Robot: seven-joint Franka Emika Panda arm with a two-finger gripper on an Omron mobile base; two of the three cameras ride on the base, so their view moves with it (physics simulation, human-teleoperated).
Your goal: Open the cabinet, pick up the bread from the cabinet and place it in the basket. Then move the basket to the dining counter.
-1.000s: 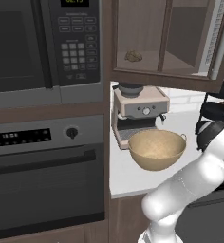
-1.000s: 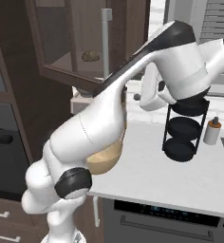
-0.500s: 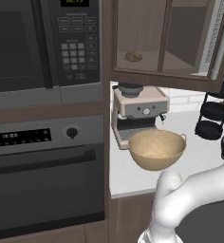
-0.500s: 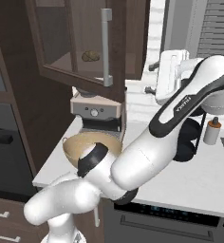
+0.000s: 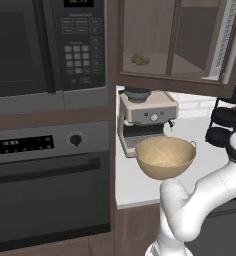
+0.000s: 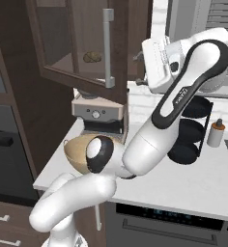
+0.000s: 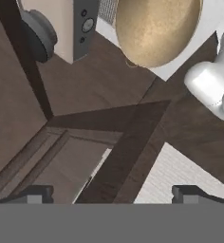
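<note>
Gripper [image 7: 109, 192] spread wide, empty; round speckled tan basket [image 5: 165, 157]; lumpy bread [image 5: 140, 59] in wooden cabinet [image 5: 176, 80].

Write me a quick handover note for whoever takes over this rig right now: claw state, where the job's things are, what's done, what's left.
Claw: open, holding nothing, raised to the right of the cabinet.
Cabinet: its glass door is open, and the silver bar handle is not gripped.
Bread: on the shelf inside the cabinet, behind the glass.
Basket: on the white worktop in front of the coffee machine, nothing in it.
Done: the cabinet is open.
Left: take the bread out, drop it in the basket, then carry the basket to the dining counter.
</note>
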